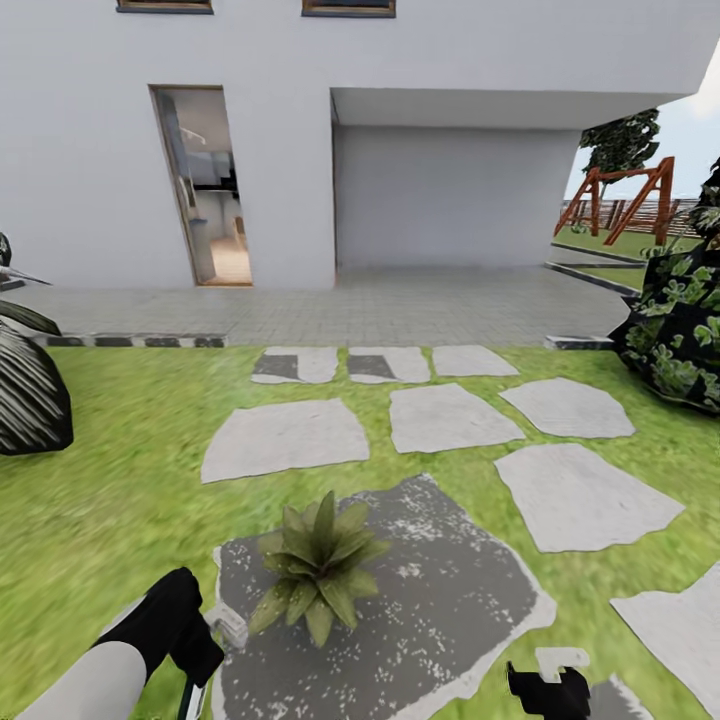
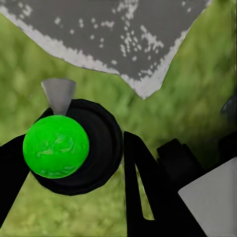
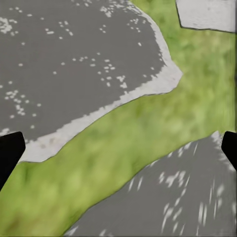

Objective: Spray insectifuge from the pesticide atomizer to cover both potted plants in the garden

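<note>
Right gripper (image 1: 548,690) was cut off by the head view's lower edge; jaw state unreadable. Potted plant (image 1: 318,570): leaves hid its pot. Pesticide atomizer (image 2: 64,148) was seen end-on, body hidden. Lawn (image 3: 123,148) blurred.

Bright flat daylight, blurry textures

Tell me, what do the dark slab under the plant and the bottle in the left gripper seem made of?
Dark slab: likely rough stone, matte grey with white speckles. Pesticide atomizer in the left gripper: probably plastic, smooth black body, glossy green cap.
</note>
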Robot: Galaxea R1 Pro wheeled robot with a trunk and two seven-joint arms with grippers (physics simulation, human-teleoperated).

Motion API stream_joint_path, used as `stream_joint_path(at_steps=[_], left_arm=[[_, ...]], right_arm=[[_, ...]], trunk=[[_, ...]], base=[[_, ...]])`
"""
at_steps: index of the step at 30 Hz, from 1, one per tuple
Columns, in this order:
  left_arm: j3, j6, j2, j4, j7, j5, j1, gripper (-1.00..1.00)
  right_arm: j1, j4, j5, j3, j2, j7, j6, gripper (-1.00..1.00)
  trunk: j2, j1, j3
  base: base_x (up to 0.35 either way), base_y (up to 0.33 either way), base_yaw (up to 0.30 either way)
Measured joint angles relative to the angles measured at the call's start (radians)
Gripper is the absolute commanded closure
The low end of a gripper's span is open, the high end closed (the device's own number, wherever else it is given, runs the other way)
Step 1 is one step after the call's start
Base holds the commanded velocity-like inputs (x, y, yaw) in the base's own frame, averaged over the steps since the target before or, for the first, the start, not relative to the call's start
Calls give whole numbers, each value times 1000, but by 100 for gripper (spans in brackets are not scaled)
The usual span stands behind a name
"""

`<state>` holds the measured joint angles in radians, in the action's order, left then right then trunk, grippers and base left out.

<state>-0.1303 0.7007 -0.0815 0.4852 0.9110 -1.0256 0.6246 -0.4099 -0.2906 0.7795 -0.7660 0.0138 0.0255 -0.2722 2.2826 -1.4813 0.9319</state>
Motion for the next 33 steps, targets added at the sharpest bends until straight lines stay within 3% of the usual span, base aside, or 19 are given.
stream_joint_path(at_steps=[11,16,27,30,31,33], left_arm=[[0,9,-1,0,0,-1,-1,100],[-3,9,2,1,1,3,1,100],[-4,7,4,24,0,4,8,100],[-2,10,10,72,72,-2,52,100],[0,12,11,75,117,-9,69,100],[2,13,11,76,149,-36,82,100]], right_arm=[[0,0,0,0,0,1,0,-100],[0,0,0,0,0,1,0,-100],[0,-1,0,0,3,0,0,-100],[0,-1,1,0,4,0,0,-100],[0,-1,0,0,4,0,0,-100],[0,-1,0,-1,5,0,0,-100]], trunk=[[0,0,4],[0,0,5],[0,0,5],[0,0,5],[0,0,5],[0,0,5]], base=[[28,-199,255],[12,-37,29],[-45,-239,159],[-225,-170,1],[-108,-166,0],[24,-176,0]])
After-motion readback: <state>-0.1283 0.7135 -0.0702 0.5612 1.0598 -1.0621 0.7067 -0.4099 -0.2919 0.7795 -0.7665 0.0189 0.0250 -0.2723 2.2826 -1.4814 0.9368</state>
